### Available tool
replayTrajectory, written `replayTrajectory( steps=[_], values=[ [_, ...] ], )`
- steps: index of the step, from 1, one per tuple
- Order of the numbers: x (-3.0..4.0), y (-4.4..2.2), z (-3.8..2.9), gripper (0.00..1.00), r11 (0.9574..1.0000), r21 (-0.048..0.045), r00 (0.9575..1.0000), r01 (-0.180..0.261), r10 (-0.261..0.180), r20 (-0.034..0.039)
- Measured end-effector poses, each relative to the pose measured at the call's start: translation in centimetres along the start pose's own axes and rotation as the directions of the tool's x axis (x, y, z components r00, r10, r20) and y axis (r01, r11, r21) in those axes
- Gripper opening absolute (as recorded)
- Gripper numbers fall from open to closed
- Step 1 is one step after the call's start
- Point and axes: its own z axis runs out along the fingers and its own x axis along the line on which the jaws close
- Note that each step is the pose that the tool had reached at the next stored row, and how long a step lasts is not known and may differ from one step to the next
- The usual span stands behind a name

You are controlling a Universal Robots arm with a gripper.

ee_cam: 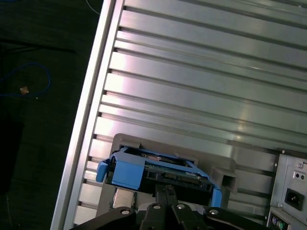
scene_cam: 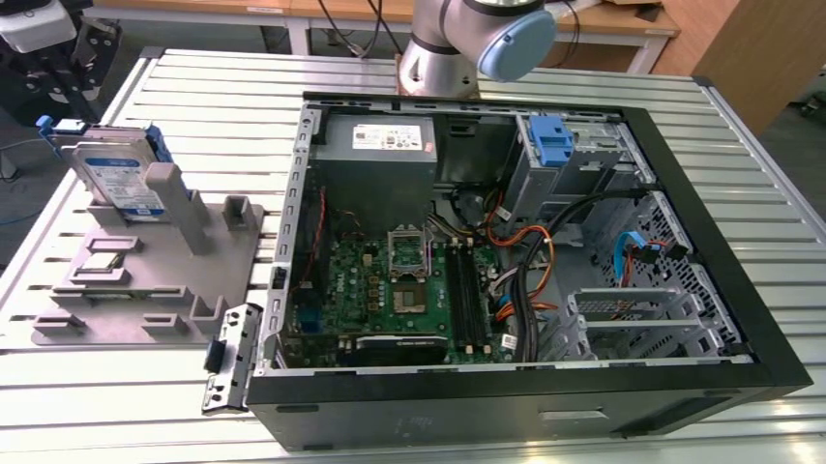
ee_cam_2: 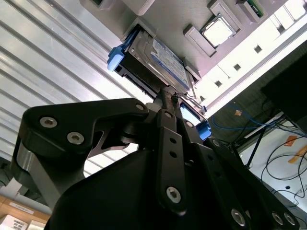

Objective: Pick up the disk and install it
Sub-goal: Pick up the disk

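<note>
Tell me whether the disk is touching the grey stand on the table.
Touching. In the exterior view the disk stands upright, its lower edge seated in the grey stand, with no gap between them.

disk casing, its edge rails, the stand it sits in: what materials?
Disk: silver-grey casing, looks like metal by its dull sheen; white-and-blue label looks like paper.
Rails: blue moulded plastic, matte, uniform colour.
Stand: matte flat grey, likely plastic; painted metal not ruled out.
</note>
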Motion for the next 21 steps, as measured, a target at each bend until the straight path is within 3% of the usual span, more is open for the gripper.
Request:
replayTrajectory(
  steps=[11, 21],
  values=[
    [0.00, 0.00, 0.00, 0.10, 0.9994, -0.0006, 0.9994, 0.035, -0.035, -0.0016],
    [0.00, 0.00, 0.00, 0.10, 0.9992, -0.0007, 0.9992, 0.040, -0.040, -0.0017]
  ],
)
